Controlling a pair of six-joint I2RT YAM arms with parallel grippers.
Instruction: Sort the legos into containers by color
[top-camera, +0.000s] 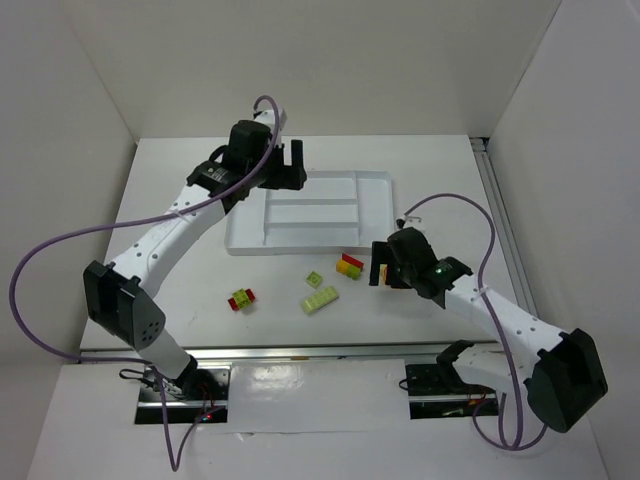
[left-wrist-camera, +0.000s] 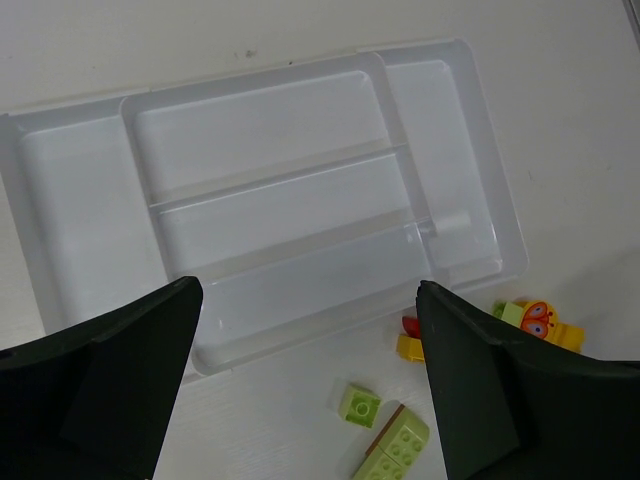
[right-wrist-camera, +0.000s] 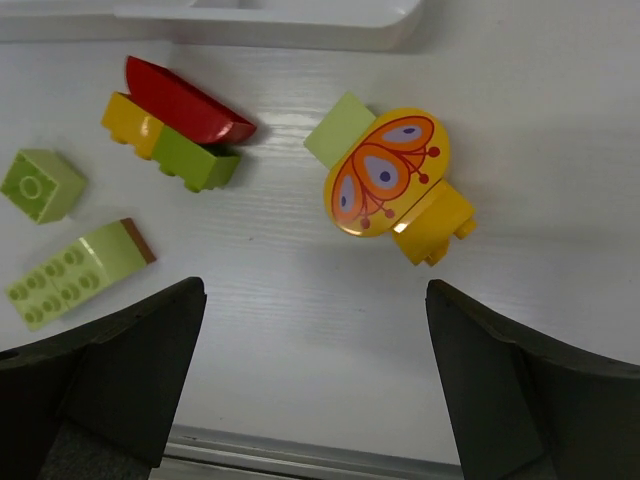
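The white tray lies at the table's middle back, and its compartments hold nothing. In front of it lie loose legos: a red, yellow and green stack, a small green brick, a long light green brick and a yellow butterfly piece joined to a light green brick. Another mixed stack sits further left. My left gripper hovers open over the tray's far side. My right gripper is open just near of the butterfly piece, holding nothing.
White walls close in the table on the left, back and right. A metal rail runs along the near edge by the arm bases. Purple cables loop off both arms.
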